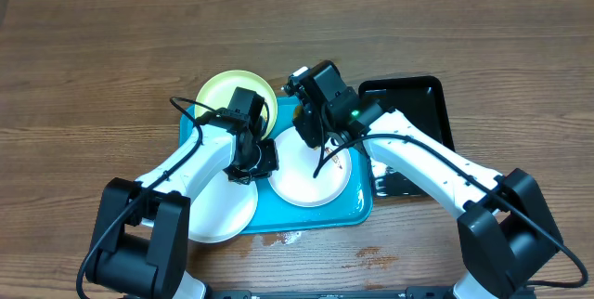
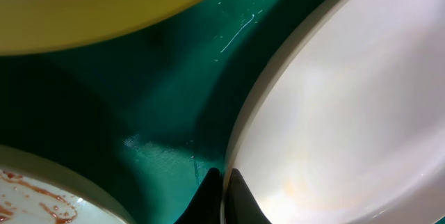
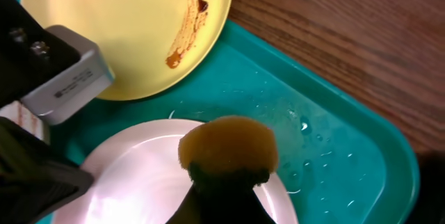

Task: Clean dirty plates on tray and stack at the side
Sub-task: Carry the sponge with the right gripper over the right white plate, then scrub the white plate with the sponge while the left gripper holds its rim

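On the turquoise tray [image 1: 358, 208], the left claw [image 2: 222, 193] is drawn shut, its tips touching the rim of the middle white plate [image 1: 302, 186]; whether the rim is nipped between them cannot be told. The right claw [image 3: 228, 175] is clamped on a yellow-brown sponge [image 3: 228, 144], over that plate's edge nearest the yellow-green plate [image 3: 125, 29], which is smeared brown. A second white plate [image 1: 223, 217] overhangs the tray's left rim, just beside the left claw.
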`<state>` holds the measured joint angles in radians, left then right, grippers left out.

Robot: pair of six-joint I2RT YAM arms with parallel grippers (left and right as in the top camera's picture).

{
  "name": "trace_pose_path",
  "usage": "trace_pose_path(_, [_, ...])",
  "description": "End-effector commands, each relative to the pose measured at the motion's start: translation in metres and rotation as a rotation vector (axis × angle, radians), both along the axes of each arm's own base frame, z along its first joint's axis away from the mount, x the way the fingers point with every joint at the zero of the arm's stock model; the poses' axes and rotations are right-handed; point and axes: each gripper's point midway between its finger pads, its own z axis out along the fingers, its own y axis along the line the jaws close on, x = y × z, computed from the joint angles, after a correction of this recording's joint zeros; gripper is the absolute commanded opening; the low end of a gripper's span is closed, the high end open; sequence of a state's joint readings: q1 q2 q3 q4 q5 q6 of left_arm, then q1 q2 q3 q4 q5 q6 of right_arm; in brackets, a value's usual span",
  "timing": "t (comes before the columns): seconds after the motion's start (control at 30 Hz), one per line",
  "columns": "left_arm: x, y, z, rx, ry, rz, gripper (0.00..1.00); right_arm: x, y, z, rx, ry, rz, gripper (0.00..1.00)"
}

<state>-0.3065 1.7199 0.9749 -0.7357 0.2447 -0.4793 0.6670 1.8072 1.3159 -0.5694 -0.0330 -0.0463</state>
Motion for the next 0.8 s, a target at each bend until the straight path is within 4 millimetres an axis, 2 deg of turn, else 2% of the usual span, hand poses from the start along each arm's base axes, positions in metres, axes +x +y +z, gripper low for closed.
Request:
trace_pose_path(0.0, [-0.004,-0.002,-0.004,-0.006,0.011,-0.034,0.04,0.006,-0.002,-0.001,-0.021,-0.069,0.059,0.04])
trace_pose_path(0.13, [-0.004,-0.002,-0.004,-0.005,0.011,-0.034,0.04,0.001,0.008,-0.007,0.018,-0.086,0.136,0.04])
trace_pose_path(0.47, [-0.004,-0.001,-0.004,-0.004,0.009,-0.033,0.04,0.008,0.012,-0.023,0.049,-0.13,0.13,0.04])
trace_pose_path(0.77, [0.001,-0.003,-0.004,-0.012,-0.001,-0.005,0.04,0.015,0.005,-0.045,0.052,-0.083,0.067,0.04])
